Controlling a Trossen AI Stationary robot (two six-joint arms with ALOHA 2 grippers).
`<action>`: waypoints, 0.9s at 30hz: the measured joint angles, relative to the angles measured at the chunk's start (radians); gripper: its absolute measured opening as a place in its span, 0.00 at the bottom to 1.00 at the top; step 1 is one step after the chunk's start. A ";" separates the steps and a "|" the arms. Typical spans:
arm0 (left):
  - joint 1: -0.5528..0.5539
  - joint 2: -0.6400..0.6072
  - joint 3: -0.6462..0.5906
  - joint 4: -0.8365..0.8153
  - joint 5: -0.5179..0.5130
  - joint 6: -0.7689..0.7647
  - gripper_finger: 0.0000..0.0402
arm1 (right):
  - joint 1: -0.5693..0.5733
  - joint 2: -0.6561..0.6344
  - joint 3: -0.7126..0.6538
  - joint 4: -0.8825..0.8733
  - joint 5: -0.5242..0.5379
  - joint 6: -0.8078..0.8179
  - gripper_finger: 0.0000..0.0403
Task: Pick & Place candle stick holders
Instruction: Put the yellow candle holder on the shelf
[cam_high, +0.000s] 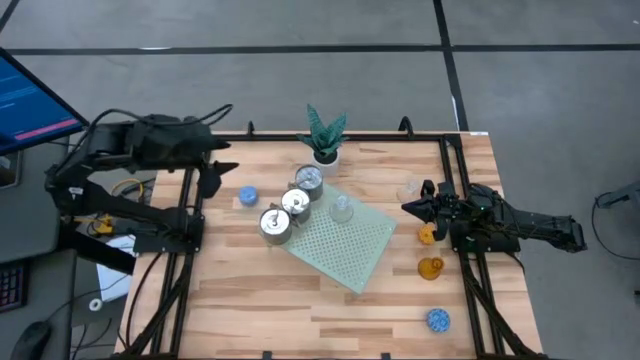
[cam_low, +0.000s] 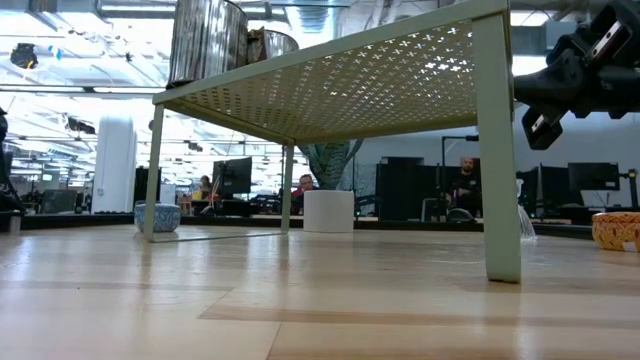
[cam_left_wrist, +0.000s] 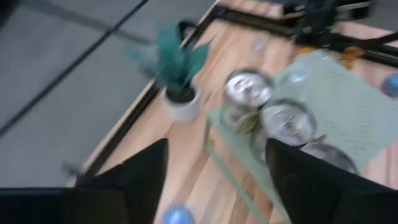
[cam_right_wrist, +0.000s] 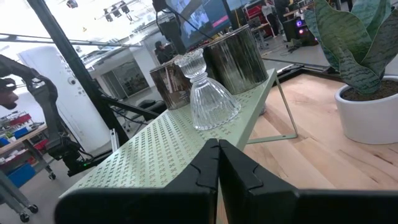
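At the frame's upper left, the left hand hangs open and empty over the bench. Right of it sit a blue holder, then three silver holders and a clear glass holder on the green stand. The right hand, fingers pressed together and empty, hovers near the right edge beside orange holder. The bench's lower left lies open.

Wood table w/ green stand, plant, 9 holders.
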 joint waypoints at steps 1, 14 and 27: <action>0.005 0.000 0.000 -0.028 -0.010 -0.036 0.70 | 0.000 0.000 0.000 0.000 0.000 0.000 0.00; 0.030 -0.045 -0.002 -0.069 0.037 -0.268 0.69 | 0.000 0.000 0.000 0.000 0.000 0.000 0.00; 0.020 -0.173 -0.001 0.152 0.160 -0.255 0.03 | -0.019 0.000 0.000 0.002 0.064 0.023 0.00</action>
